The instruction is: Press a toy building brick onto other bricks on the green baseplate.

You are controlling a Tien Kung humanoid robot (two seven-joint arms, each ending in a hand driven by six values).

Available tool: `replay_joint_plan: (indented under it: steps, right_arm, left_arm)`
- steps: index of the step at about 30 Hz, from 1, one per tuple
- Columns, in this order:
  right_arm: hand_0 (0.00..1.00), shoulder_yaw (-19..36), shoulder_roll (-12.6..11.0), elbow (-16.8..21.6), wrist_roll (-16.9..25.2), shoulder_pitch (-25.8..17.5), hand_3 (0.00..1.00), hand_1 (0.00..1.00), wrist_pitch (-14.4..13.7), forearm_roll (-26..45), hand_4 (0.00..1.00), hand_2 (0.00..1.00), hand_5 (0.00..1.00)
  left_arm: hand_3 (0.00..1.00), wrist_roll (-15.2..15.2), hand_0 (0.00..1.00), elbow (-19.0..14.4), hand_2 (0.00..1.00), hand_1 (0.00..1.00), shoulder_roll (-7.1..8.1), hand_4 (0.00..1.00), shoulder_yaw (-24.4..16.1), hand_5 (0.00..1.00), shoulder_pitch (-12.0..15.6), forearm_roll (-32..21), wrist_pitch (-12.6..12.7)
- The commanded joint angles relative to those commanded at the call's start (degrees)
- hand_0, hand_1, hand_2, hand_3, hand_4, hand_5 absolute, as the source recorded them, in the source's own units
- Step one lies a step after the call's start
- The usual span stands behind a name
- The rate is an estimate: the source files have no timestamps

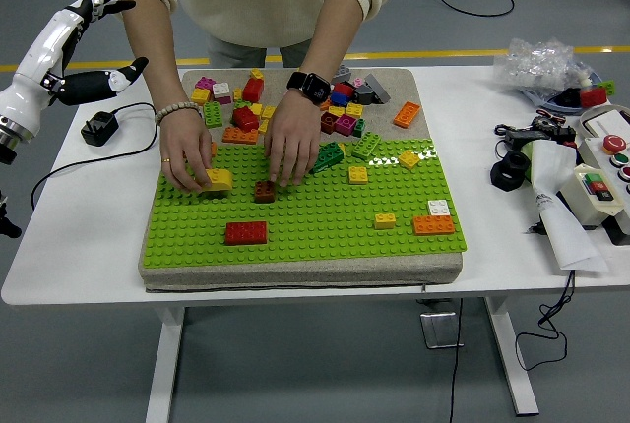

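We record the robot's white-and-black left hand [98,74] raised off the table's left edge, fingers spread wide, gripping nothing. A person's hand [187,159] presses a yellow rounded plastic brick [219,180] onto the green studded baseplate [325,231] (left portion); their other hand [290,148] rests beside a small brown brick [264,191].

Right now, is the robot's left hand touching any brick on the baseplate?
No. The left hand hangs off the table's left, clear of the green baseplate; only the person's hands touch bricks.
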Motion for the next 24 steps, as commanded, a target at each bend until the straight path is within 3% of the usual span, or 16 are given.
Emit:
replay_joint_plan:
  steps: [24]
  right_arm:
    - [0.802,0.1,0.0,0.0,0.0,0.0,0.739,0.73,0.0,0.1,0.998,0.755,0.665]
  left_arm:
    - [0.87,0.5,0.975,0.2,0.804,0.863,0.02,0.707,-0.4,0.026,0.4,3.1,-0.4]
